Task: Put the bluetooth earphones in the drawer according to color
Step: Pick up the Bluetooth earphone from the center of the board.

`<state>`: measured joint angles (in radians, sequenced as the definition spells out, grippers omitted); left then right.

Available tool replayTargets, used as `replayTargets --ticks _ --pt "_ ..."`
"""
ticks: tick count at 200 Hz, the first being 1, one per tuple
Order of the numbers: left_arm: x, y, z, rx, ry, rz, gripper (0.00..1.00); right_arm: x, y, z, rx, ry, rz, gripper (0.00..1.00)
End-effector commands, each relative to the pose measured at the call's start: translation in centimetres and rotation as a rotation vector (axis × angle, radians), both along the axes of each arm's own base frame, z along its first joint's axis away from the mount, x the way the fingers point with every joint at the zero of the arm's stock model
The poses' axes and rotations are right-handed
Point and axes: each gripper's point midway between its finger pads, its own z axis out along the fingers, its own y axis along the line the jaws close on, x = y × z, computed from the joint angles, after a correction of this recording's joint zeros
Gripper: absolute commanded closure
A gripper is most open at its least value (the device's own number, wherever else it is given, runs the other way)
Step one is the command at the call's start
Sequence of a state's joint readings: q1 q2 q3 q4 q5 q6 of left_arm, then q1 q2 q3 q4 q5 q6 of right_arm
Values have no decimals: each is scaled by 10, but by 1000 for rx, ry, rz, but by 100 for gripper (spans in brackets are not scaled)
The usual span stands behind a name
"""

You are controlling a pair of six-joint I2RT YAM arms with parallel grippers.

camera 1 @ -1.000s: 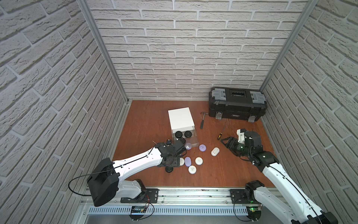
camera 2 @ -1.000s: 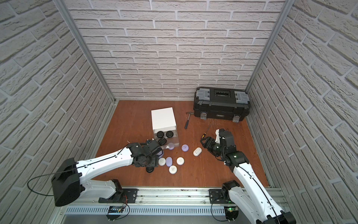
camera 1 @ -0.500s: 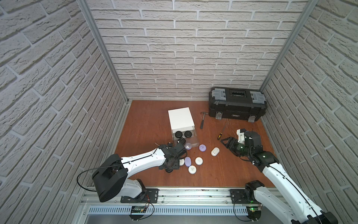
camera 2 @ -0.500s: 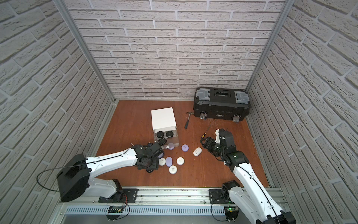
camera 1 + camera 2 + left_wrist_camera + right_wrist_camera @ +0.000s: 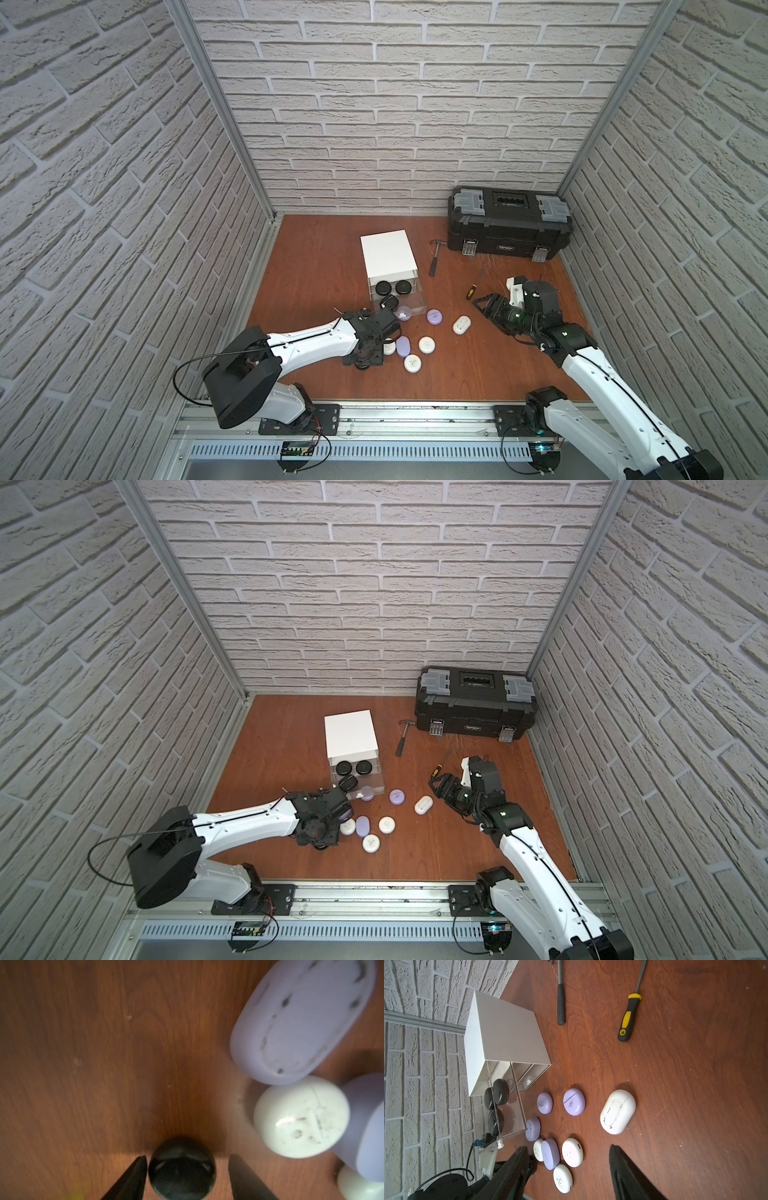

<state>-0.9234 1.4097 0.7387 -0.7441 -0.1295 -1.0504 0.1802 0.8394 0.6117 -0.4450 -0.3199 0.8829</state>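
The drawer's open top tray is holding three black cases. Beside it, left gripper is loosely straddling a fourth case; right gripper is hovering part-open.

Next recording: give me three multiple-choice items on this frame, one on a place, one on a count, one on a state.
1. The black earphone cases inside the cabinet lie in: A the top drawer; B the middle drawer; C the bottom drawer.
2. White earphone cases on the table: A two; B four; C six.
3. The left gripper has its jaws: A shut on a white case; B apart, flanking a black case; C shut, empty.
A: three sit in the pulled-out top drawer. B: four lie on the table. B: a gap shows beside the case.
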Motion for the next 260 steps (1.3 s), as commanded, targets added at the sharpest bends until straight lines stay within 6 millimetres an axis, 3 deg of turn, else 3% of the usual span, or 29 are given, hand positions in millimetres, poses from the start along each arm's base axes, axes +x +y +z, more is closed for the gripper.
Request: replayTargets --ticks 1,46,92,135,178,220,234,260 --pt "-4 5 -8 10 25 6 34 8 1 16 13 -56 5 34" --pt "-6 4 -14 3 41 5 37 8 1 15 13 -52 4 34" --pt "-6 5 -14 9 45 4 50 7 1 14 12 -52 5 34" --pt "-10 15 -2 42 31 1 55 7 0 15 13 -54 3 34" --pt "-15 36 42 76 -37 2 56 7 0 14 12 -58 4 34" --pt "-7 58 101 107 -140 -19 56 6 0 7 15 -50 2 34" --pt "3 54 124 104 -174 -57 56 6 1 7 16 -49 1 34" --pt "38 24 180 46 -281 -150 57 6 0 5 14 -47 0 34"
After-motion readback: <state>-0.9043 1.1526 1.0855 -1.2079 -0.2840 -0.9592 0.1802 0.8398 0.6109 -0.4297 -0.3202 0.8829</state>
